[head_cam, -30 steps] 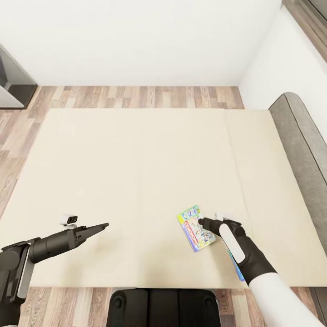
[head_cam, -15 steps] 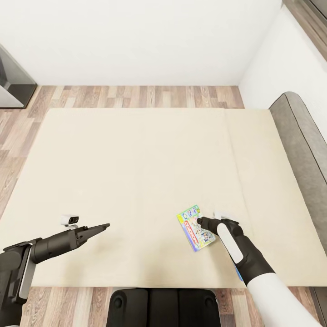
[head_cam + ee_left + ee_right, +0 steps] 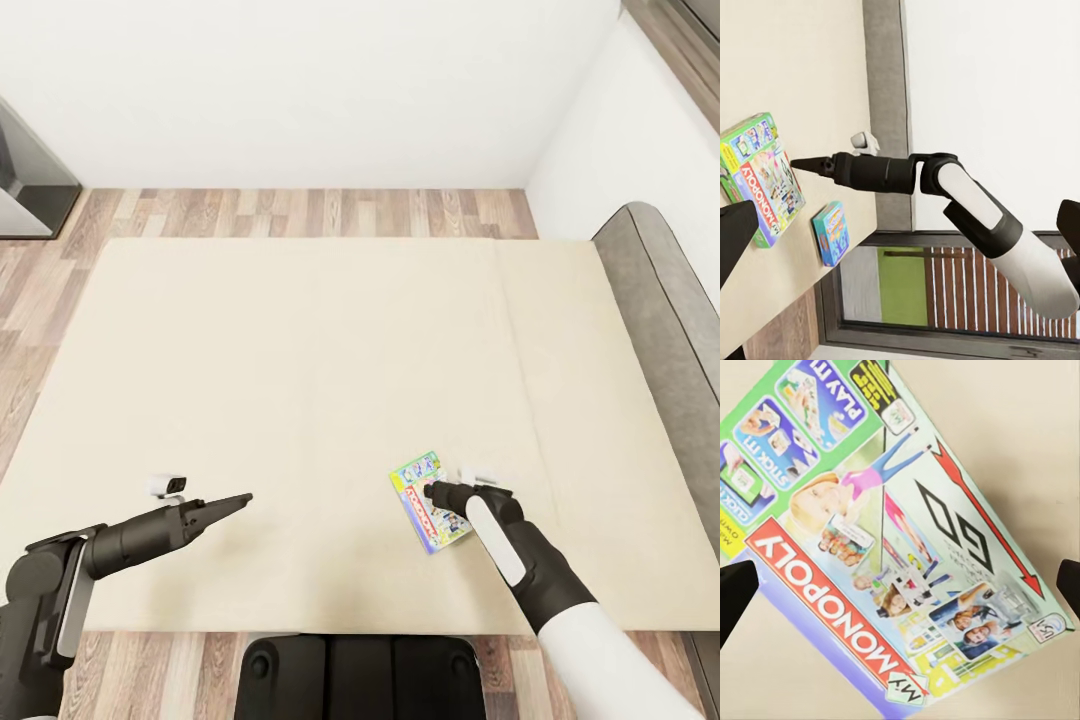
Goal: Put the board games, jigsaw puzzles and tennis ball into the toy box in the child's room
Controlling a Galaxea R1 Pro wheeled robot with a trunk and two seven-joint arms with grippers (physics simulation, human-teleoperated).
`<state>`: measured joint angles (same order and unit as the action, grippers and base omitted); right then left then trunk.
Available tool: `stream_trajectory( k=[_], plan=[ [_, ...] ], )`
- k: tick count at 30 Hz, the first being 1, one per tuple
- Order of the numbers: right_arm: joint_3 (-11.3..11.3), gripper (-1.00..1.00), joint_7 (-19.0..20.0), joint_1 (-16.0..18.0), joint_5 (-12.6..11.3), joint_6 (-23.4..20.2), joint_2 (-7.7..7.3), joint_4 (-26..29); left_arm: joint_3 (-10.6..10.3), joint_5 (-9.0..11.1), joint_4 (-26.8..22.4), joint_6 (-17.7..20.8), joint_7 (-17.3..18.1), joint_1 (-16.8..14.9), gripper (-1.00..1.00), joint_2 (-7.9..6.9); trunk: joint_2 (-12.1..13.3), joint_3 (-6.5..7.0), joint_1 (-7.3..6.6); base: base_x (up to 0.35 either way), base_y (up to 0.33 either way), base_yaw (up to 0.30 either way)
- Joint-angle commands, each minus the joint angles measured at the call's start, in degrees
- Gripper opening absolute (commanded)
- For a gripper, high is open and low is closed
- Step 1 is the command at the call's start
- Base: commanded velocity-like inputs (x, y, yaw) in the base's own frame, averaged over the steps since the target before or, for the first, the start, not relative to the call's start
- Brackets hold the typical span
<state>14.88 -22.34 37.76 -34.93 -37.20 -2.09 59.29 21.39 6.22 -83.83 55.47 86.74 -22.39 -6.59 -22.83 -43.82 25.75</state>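
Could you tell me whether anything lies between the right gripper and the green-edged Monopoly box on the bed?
Nothing visible does. The right gripper hangs over the Monopoly box, whose lid lies bare between the open fingertips. The small blue box lies apart, beside it on the mattress.

Glossy printed board game (image 3: 430,500) lies on matt beige cloth mattress (image 3: 300,380).

A flat green-edged board game box (image 3: 428,502) with a red banner lies on the plain beige mattress (image 3: 300,380), beside a small blue box (image 3: 832,232).
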Motion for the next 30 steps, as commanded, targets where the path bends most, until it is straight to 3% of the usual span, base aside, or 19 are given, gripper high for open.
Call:
stream_trajectory(
  k=[1, 30],
  plan=[
    [0.5, 1.0, -0.6, 0.0, -0.6, -0.1, -0.08, 0.1, 0.0, 0.0, 0.0, 0.6, 0.2, 0.0, 1.0, -0.01, -0.1, -0.06, 0.03, 0.0, 0.0, 0.0],
    [0.7, 1.0, -0.6, 0.1, -1.4, -0.3, -0.3, 0.4, -0.2, -0.1, 0.0, 0.6, -0.2, 0.0, 1.0, 0.18, -0.1, -0.09, 0.03, 0.0, 0.0, 0.0]
  ],
)
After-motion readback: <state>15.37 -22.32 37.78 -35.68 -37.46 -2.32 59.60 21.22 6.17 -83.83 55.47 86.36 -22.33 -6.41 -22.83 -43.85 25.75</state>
